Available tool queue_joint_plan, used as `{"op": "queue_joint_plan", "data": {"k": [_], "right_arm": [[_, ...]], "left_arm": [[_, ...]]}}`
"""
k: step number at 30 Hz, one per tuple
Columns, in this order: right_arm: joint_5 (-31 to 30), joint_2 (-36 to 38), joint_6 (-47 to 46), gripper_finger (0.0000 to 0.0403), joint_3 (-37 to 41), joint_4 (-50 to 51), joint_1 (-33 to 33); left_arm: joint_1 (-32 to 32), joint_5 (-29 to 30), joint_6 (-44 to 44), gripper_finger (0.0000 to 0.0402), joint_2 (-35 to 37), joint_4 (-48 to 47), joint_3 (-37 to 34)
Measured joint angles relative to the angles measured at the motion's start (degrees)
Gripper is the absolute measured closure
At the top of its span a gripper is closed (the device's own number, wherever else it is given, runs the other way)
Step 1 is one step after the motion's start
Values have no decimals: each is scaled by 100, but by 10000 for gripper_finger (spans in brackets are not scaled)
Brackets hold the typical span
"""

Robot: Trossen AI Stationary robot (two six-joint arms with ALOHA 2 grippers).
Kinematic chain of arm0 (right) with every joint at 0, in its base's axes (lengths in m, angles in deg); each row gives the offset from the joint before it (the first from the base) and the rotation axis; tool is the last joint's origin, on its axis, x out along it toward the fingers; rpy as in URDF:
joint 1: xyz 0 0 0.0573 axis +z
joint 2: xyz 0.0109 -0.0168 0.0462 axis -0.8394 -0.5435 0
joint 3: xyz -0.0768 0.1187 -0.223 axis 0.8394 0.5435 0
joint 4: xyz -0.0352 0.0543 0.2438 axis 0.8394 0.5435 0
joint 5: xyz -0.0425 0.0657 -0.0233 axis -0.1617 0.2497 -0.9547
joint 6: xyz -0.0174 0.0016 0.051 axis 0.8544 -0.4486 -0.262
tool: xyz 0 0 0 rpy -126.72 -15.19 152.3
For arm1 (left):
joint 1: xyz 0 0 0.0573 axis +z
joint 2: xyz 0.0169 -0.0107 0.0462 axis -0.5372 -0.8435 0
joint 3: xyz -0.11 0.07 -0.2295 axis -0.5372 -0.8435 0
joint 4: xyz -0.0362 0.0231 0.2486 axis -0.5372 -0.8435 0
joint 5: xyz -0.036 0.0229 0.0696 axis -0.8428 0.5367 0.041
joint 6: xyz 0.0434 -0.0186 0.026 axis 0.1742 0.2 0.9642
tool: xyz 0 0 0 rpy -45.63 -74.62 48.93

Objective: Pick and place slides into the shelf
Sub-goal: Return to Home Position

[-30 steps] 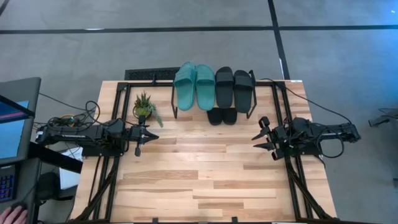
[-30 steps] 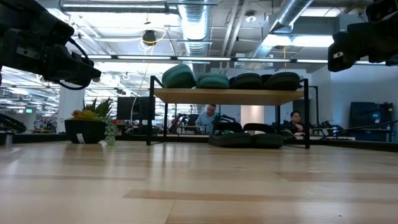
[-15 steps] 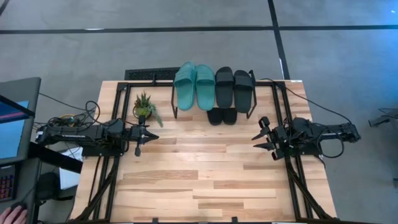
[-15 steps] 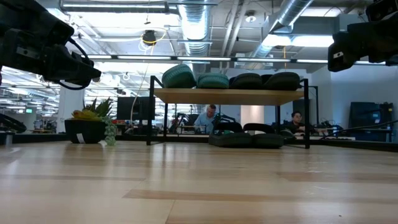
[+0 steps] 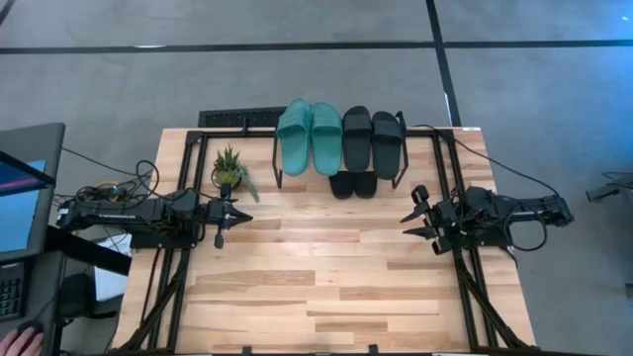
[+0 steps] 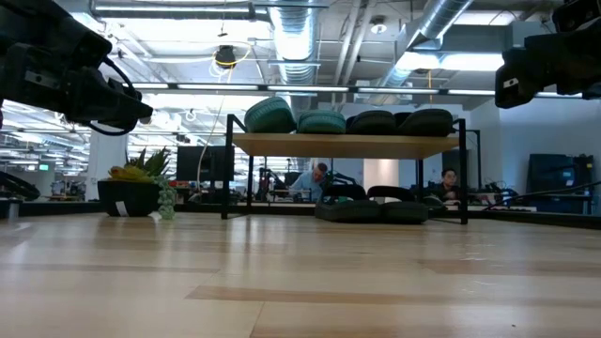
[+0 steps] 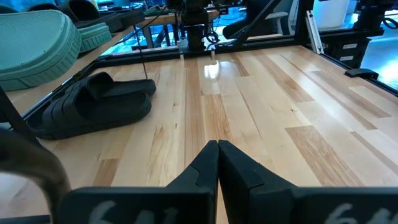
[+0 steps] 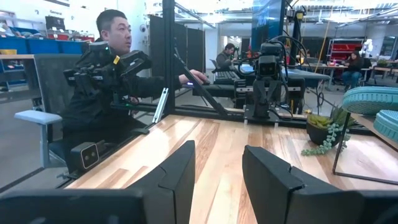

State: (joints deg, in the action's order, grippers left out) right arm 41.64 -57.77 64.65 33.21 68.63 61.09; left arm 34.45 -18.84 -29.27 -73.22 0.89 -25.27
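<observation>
Along the far edge of the pale wooden tabletop I see the low shelf, a light board on thin black legs; both dark arms lie drawn back at the table's sides, well apart from it; my left gripper has its fingers pressed together on nothing; my right gripper shows a clear gap between its fingers and is empty too. On the board sit the teal-green pair of slides and, beside it, a matte black pair; a second black pair rests on the table beneath; a small potted plant stands near the left arm.

I judge the placing done; the risk lies in parking; a wide swing of the left arm could clip the plant, and a knock to the frame might shake a slide off.

From above only the lower pair's heels show; the board is mostly covered; at table height both arms are cut off by the picture edges; a person sits beyond the table.
</observation>
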Motion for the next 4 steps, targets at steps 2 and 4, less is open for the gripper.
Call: {"op": "queue_joint_plan", "data": {"k": [2,4], "right_arm": [[0,-1,0,281,0,-1,0],[1,0,0,281,0,0,1]], "left_arm": [[0,0,0,401,0,0,2],[0,0,0,401,1,0,0]]}}
